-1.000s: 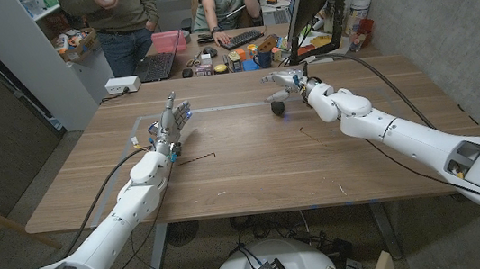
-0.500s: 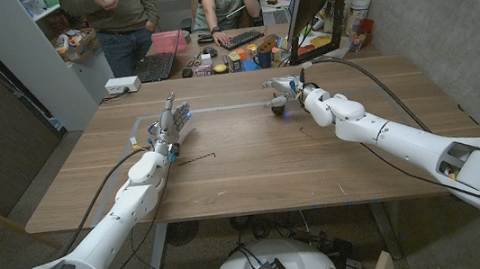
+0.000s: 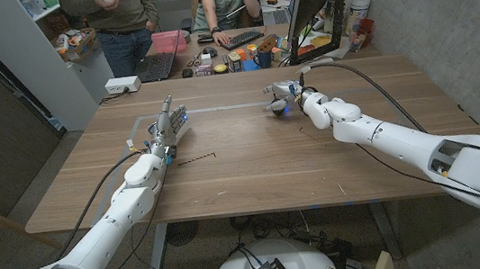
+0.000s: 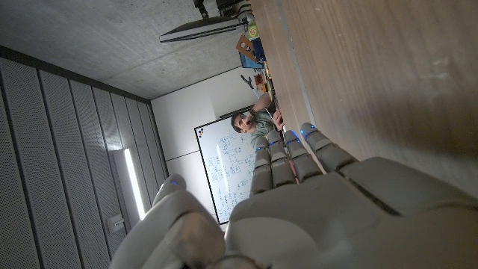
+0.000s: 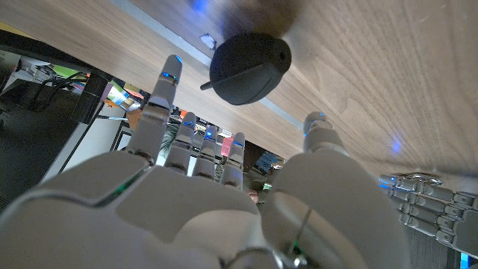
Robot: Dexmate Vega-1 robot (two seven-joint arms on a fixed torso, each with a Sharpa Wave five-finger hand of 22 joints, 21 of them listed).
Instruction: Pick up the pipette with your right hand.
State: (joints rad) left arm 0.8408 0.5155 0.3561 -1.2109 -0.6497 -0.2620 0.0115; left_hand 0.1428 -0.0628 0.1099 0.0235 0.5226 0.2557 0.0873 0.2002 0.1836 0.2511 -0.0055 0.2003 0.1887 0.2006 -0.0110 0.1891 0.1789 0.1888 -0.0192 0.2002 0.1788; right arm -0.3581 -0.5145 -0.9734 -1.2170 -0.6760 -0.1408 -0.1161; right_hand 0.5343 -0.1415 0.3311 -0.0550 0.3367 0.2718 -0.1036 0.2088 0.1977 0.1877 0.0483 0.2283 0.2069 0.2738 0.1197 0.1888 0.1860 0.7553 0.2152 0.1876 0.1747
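on the near half of the wooden desk (image 3: 253, 169) we see both arms reaching in. our left hand (image 3: 169, 124) stands over the desk's left part with its fingers straight, close together and holding nothing. farther out, our right hand (image 3: 282, 92) has its fingers (image 5: 166, 97) spread and empty around the pipette's dark bulb (image 5: 249, 68), which sits on the desk between the thumb and fingers; we cannot tell whether any finger touches it. in the head view the bulb (image 3: 278, 106) shows right beside that hand. past the far edge, a laptop (image 3: 156, 66), a keyboard (image 3: 243, 38) and two people (image 3: 121, 8).
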